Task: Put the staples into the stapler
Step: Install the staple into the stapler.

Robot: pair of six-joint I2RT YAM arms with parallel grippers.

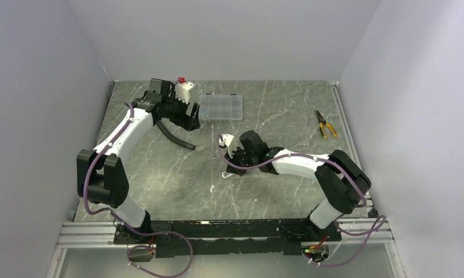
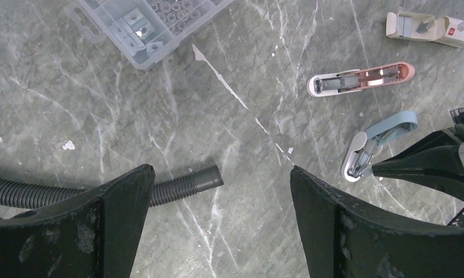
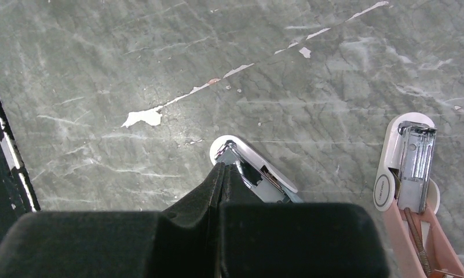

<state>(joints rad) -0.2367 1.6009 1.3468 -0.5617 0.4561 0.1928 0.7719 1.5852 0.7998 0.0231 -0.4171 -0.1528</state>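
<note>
Nearest to my bases, my right pincer (image 3: 220,169) is pressed fully closed, the two black fingers flat against each other. Its tips rest on the front end of the blue stapler (image 2: 391,124), which lies opened on the table (image 1: 276,116) with its white nose and its metal channel turned up. I cannot tell whether something thin is caught between the tips.

Just beside it lies the pink stapler (image 3: 412,174), also opened, its silvery channel uncovered. I cannot make out the staples for sure. Grey metal shines inside both channels, but I cannot say if it is the rail or a strip. On the other side of the pink stapler from the blue one, a small white carton (image 2: 429,29) with a red mark lies flat, one flap open.

Farther back, a black ribbed hose (image 2: 186,184) lies on the table. My left pincer (image 2: 222,174) hovers above it, spread wide, and nothing is gripped. The hose runs under one finger and its open end shows in the gap between the two.

Near this pincer, toward the back wall, lies a clear plastic box (image 1: 220,108) with small parts in its compartments. Well apart, at the far right, lie pliers (image 1: 325,123) with yellow handles.
</note>
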